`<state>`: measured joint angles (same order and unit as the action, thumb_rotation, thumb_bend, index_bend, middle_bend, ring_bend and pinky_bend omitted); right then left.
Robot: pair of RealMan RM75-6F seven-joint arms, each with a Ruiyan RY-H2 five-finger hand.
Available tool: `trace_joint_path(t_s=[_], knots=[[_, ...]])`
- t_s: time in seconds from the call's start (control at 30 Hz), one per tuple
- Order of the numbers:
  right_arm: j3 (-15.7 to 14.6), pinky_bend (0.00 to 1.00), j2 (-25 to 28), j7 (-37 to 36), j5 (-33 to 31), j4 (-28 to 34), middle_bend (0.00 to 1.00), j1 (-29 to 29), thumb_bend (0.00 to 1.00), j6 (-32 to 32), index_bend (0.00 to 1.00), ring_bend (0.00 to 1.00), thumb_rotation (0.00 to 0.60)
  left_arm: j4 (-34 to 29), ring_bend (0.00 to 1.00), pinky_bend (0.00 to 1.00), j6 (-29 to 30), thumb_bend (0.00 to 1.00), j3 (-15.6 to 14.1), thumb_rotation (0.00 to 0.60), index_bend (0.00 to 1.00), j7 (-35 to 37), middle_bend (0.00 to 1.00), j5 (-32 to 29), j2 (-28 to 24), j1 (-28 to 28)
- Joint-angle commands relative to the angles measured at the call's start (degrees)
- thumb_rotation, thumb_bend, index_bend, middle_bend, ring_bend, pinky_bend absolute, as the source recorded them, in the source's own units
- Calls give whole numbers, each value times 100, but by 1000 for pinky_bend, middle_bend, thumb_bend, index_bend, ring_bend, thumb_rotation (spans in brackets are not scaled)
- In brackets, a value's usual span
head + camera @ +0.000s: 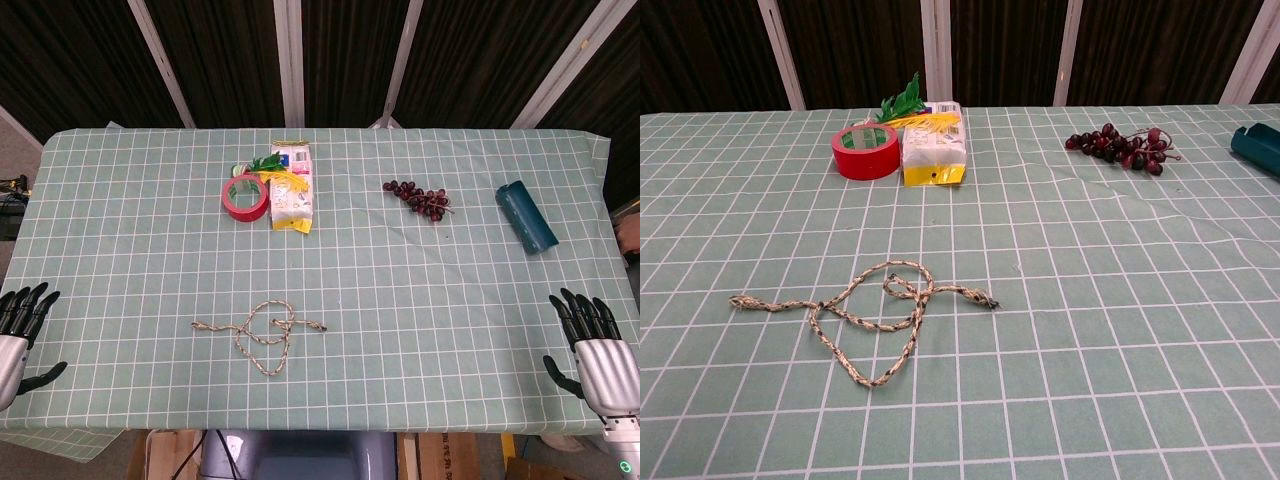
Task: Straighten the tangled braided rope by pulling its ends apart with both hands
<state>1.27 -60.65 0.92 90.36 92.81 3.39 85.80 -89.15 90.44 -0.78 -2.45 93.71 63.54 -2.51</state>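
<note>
**Rope untouched, both hands waiting at the edges**

The rope (262,335) lies loose and looped on the surface (430,290), near the front edge and a little left of centre. One frayed end (740,302) points left; the other end (985,298) points right. Between them the cord crosses itself in a few loops, with one long loop sagging toward the robot.

The left hand (20,335) sits at the far left edge and the right hand (595,345) at the far right edge, both with fingers spread and holding nothing. Both are well apart from the rope. The chest view shows neither hand.

By the look of it, the task stands at its very start: no end is gripped and nothing is pulled. The next move calls for each hand to travel inward, the left to the left end and the right to the right end, and pinch the cord close to its tip. The ends lie flat on the cloth, so the fingers will likely need to press down and close low to catch them. Only then can the hands draw apart.

At the back of the surface lie a tape roll (245,196), a packet (291,187), grapes (418,198) and a teal roll (526,217), all well apart from the rope.
</note>
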Motion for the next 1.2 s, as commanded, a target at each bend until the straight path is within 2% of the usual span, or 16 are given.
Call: trace_joint_path(t_s=[0.03, 0.23, 0.4, 0.57, 0.7, 0.87, 1.0, 1.2], knots=[[0, 0, 2, -6, 2, 3, 0, 0, 350, 1, 0, 0, 600, 0, 0, 0, 0, 74, 0, 600, 3, 1, 0, 0, 1, 0], [-19, 0, 3, -58, 79, 58, 0, 6, 350, 23, 0, 0, 600, 1, 0, 0, 9, 74, 1, 600, 3, 11, 0, -1, -5, 5], [-91, 0, -68, -161, 393, 198, 0, 83, 350, 35, 0, 0, 600, 1, 0, 0, 29, 74, 6, 600, 3, 32, 0, 11, -8, 6], [-182, 0, -142, -251, 426, 585, 0, 263, 351, -360, 2, 0, 600, 24, 0, 0, 22, 74, 5, 600, 3, 6, 0, 30, 5, -6], [-133, 0, -292, -191, 215, 941, 7, 481, 350, -804, 94, 0, 600, 29, 0, 0, 40, 74, 16, 600, 2, 30, 0, 19, -2, 0], [30, 0, -709, 144, -124, 1289, 89, 796, 350, -1309, 238, 0, 600, 41, 0, 0, 35, 74, 30, 600, 2, 20, 0, 7, 5, -9], [164, 0, -1239, 685, -440, 1386, 124, 1086, 351, -1727, 338, 0, 600, 49, 0, 0, -10, 74, 29, 600, 3, -32, 0, -4, 20, -27], [401, 0, -2259, 1392, -1048, 1116, 141, 1457, 349, -2125, 416, 0, 600, 68, 0, 0, 24, 74, 51, 600, 9, 2, 0, 11, 23, -36]])
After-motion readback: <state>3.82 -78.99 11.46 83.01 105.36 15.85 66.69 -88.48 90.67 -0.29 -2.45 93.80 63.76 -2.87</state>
